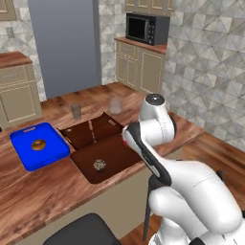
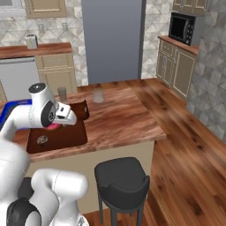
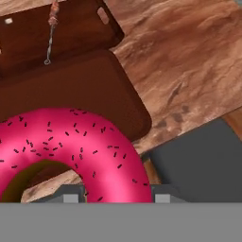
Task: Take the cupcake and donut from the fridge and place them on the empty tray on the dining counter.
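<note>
Pincer (image 3: 113, 198) clamped on donut (image 3: 71, 146), poised over tray (image 3: 85, 90), its near edge just ahead. Cupcake (image 1: 99, 164) sits further in. Donut looks light, soft, sticky-frosted; hold the ring's rim gently.

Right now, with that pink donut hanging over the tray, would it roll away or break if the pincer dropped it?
The donut is a flat ring, so it would probably land flat rather than roll. Its glossy frosting looks slippery, so it might slide a little. The tray has a low rim that would likely stop it near the cupcake.
</note>
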